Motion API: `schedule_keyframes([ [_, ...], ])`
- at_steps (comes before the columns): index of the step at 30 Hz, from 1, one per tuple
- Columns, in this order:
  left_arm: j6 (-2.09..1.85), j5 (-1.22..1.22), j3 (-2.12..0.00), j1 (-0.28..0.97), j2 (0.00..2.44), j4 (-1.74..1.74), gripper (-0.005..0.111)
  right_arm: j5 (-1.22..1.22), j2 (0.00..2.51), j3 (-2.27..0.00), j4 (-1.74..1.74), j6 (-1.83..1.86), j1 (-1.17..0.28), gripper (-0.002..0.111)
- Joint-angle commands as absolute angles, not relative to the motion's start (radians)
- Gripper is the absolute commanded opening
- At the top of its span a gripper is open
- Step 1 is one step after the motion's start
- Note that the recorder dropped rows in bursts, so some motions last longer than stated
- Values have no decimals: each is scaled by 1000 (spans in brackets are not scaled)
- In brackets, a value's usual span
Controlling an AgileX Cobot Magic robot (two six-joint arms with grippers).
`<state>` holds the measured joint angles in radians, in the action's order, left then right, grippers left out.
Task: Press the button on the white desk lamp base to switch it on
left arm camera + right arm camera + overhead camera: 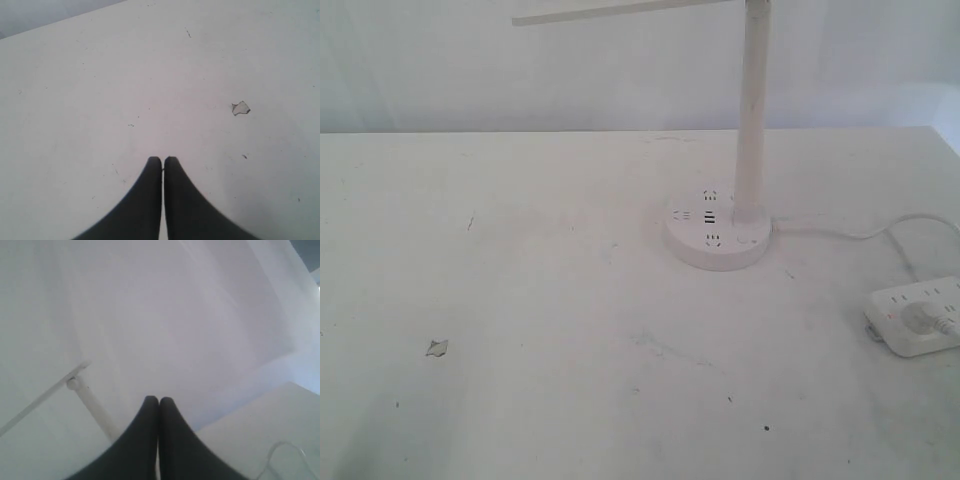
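The white desk lamp base [718,240] is a round disc right of centre on the white table, with dark socket holes on top and a white pole [750,120] rising from its right side. A faint round mark by the pole may be the button [747,240]. Neither gripper shows in the exterior view. My left gripper [163,160] is shut over bare table, holding nothing. My right gripper [159,400] is shut and empty, tilted up at the wall, with the lamp pole [92,407] and lamp arm [40,400] beside it; the base is hidden there.
A white power strip [918,315] with a plug lies at the right table edge, and its cable [880,232] runs to the lamp base. A small chip [437,347] marks the tabletop at the left, the chip [240,107] also showing in the left wrist view.
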<state>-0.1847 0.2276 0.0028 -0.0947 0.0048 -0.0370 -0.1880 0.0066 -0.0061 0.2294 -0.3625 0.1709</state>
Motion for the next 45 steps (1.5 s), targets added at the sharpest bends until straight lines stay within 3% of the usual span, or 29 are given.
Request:
schedule_keyframes([
  [1, -184, 225, 0, -97, 0, -44, 1, -215, 0, 0, 234, -372, 169, 0],
  [12, -184, 225, 0, -97, 0, -44, 1, -303, 0, 0, 144, -789, 169, 0],
  [17, -184, 225, 0, -97, 0, -44, 1, -604, 0, -5, -306, -845, 169, 0],
  [23, -184, 225, 0, -97, 0, -44, 1, -609, 55, -168, -1040, -1183, 169, 0],
  [27, -184, 225, 0, -97, 0, -44, 1, -621, 170, -257, -1288, -1300, 169, 0],
  [36, -184, 225, 0, -97, 0, -44, 1, -679, 410, -351, -1525, -1342, 169, 0],
  [45, -184, 225, 0, -97, 0, -44, 1, -825, 429, -356, -1572, -1446, 169, 0],
])
